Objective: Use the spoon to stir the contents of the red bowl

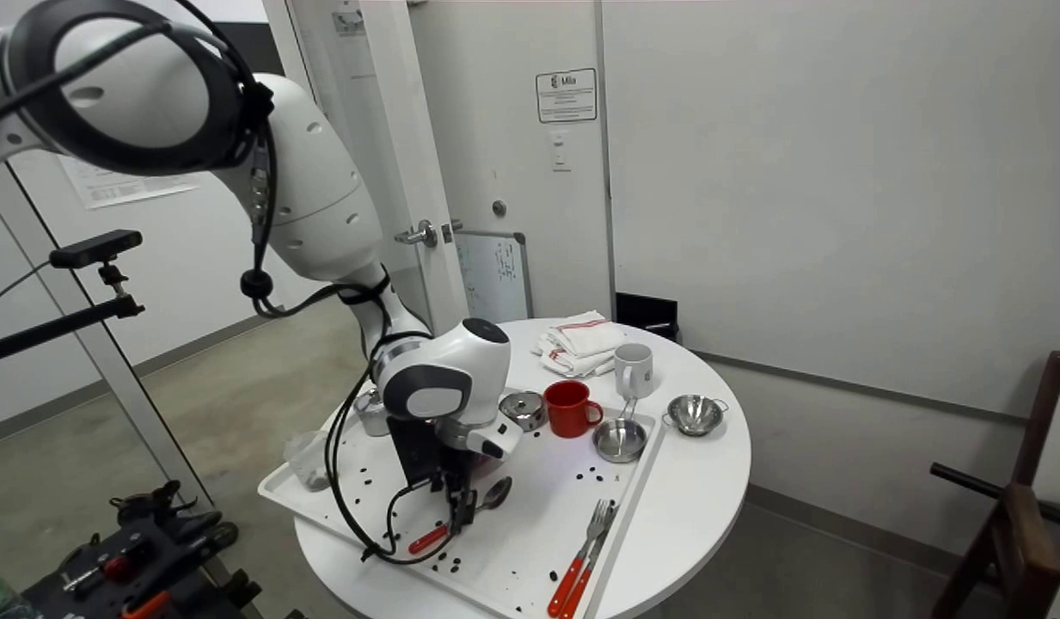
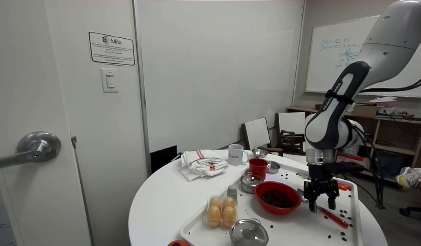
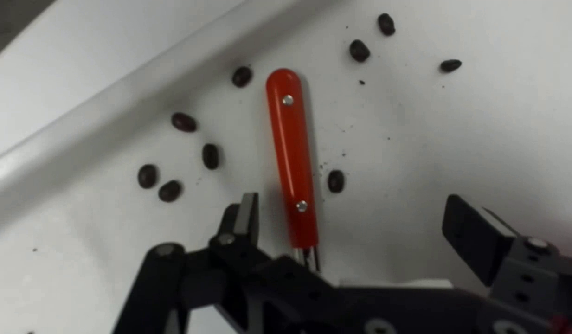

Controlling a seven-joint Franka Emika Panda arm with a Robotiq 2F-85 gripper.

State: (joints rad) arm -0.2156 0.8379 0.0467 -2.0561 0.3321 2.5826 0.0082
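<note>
Beside the bowl lies the spoon, with our hand there too, spread wide and empty, so we judge the reach nearly done, grasping and stirring left.

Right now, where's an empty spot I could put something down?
The table has bare patches: one between towels, tray and table edge, another between two-handled bowl, tray and edge. It's crowded around the red bowl, and by the spoon and open jaws.
</note>
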